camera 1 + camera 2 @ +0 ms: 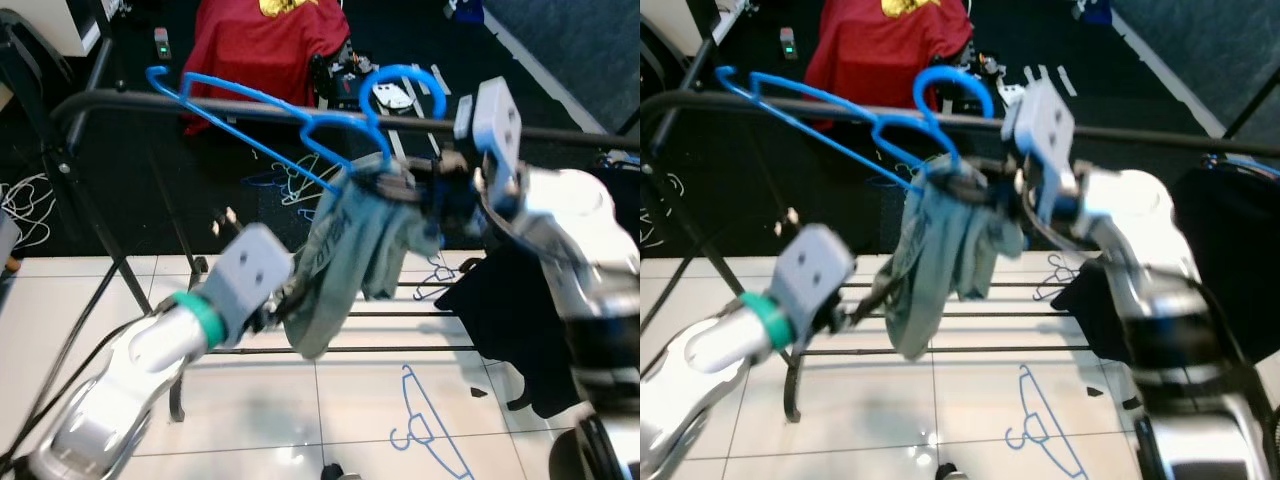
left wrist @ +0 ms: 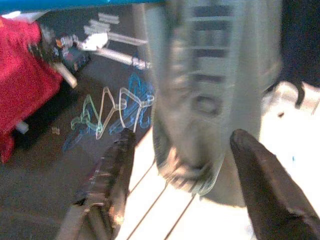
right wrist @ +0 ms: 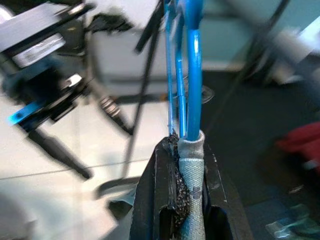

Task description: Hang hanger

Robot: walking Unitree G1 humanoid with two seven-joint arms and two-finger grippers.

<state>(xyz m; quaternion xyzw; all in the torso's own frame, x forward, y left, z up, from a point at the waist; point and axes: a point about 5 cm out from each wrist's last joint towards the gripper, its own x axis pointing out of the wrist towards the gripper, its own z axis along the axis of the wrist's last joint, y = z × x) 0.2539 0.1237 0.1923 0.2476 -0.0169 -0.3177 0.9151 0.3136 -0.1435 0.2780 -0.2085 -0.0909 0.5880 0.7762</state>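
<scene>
The 2 head cameras look forward and down from above the black rail (image 1: 250, 108), sharing the rail, the blue hanger (image 1: 300, 125) with its grey garment (image 1: 350, 250), the red cloth (image 1: 890, 45) beyond the rail and the white tiled floor (image 1: 330, 400) below it. The left wrist camera sits well below the rail, facing the grey garment between the 2 spread fingers (image 2: 112, 185) of the left tool (image 2: 182, 165). The right wrist camera looks along the right tool (image 3: 187, 150), up the hanger towards the rail.
</scene>
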